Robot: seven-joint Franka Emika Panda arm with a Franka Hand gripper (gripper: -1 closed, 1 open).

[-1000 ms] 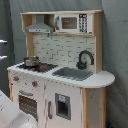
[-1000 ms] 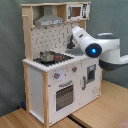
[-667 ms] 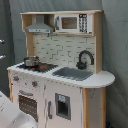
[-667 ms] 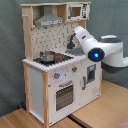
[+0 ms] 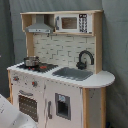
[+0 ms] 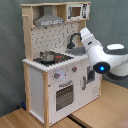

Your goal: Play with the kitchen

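The kitchen (image 5: 57, 70) is standing on a wooden floor (image 6: 100, 112) in the second exterior view. In the first exterior view, a pot (image 5: 31, 61) is sitting on the hob (image 5: 37, 66) at nine o'clock from the sink (image 5: 72, 73). The faucet (image 5: 85, 58) is rising at two o'clock from the sink. The hood (image 5: 39, 26) is hanging at twelve o'clock above the hob, with a microwave (image 5: 74, 22) at its three o'clock. The oven door (image 5: 27, 104) is lying at six o'clock below the hob. In the second exterior view, the robot arm (image 6: 102, 55) is reaching in at three o'clock, in front of the sink.
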